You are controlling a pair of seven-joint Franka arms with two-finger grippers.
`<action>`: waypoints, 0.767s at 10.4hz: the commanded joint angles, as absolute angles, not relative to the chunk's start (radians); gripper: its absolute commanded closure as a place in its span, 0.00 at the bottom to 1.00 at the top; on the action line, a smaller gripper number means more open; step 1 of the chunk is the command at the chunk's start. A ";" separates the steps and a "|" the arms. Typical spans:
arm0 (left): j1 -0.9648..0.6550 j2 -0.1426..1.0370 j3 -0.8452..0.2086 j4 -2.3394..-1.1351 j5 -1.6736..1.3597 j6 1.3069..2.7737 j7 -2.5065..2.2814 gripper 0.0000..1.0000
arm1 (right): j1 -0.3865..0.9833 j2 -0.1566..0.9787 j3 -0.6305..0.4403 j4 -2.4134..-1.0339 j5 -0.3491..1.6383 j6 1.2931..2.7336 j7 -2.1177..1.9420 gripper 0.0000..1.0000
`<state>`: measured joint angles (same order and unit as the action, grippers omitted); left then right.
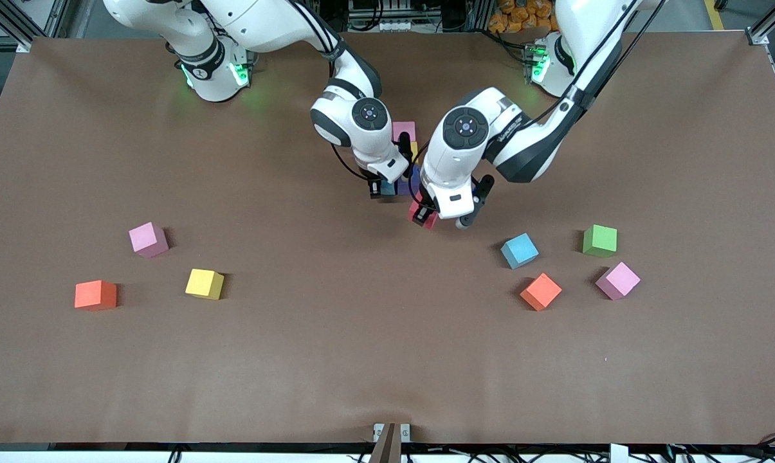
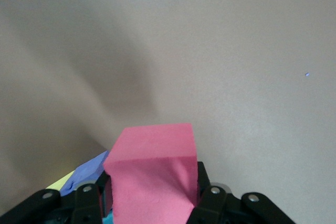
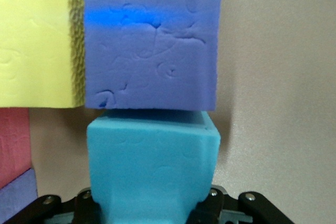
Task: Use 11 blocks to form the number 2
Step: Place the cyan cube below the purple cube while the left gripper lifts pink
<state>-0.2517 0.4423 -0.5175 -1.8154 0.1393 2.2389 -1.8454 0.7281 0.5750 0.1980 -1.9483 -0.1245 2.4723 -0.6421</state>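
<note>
Mostly hidden under both arms, the number 2 (image 1: pixel 405 138) shows few cubes.

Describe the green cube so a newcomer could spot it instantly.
Look at the loose group of four cubes on the table toward the left arm's end. The green cube lies beside the light blue cube, farther from the front camera than the pink cube. It is the only green one.

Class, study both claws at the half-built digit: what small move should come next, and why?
Probably the right claw should open and lift. Its light blue cube already sits against the purple cube in the number 2. The left claw holds a red cube beside the digit.
</note>
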 commanded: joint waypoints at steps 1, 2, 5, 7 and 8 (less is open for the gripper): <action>-0.223 0.396 -0.532 -1.845 0.112 2.201 -1.847 0.53 | 0.747 0.589 0.186 -1.936 -0.109 2.517 -0.666 0.00; -0.216 0.396 -0.534 -1.845 0.112 2.198 -1.845 0.53 | 0.747 0.586 0.186 -1.937 -0.109 2.514 -0.666 0.00; -0.216 0.390 -0.535 -1.839 0.107 2.192 -1.845 0.52 | 0.742 0.577 0.186 -1.942 -0.110 2.508 -0.667 0.00; -0.216 0.390 -0.535 -1.836 0.107 2.186 -1.845 0.52 | 0.733 0.559 0.186 -1.945 -0.110 2.499 -0.666 0.00; -0.216 0.390 -0.535 -1.836 0.107 2.186 -1.845 0.52 | 0.729 0.543 0.186 -1.945 -0.110 2.458 -0.666 0.00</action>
<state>-0.2304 0.4191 -0.5231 -1.8185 0.1306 2.2022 -1.8454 0.7306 0.5774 0.1902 -1.9421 -0.1246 2.5024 -0.6464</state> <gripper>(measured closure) 0.392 0.000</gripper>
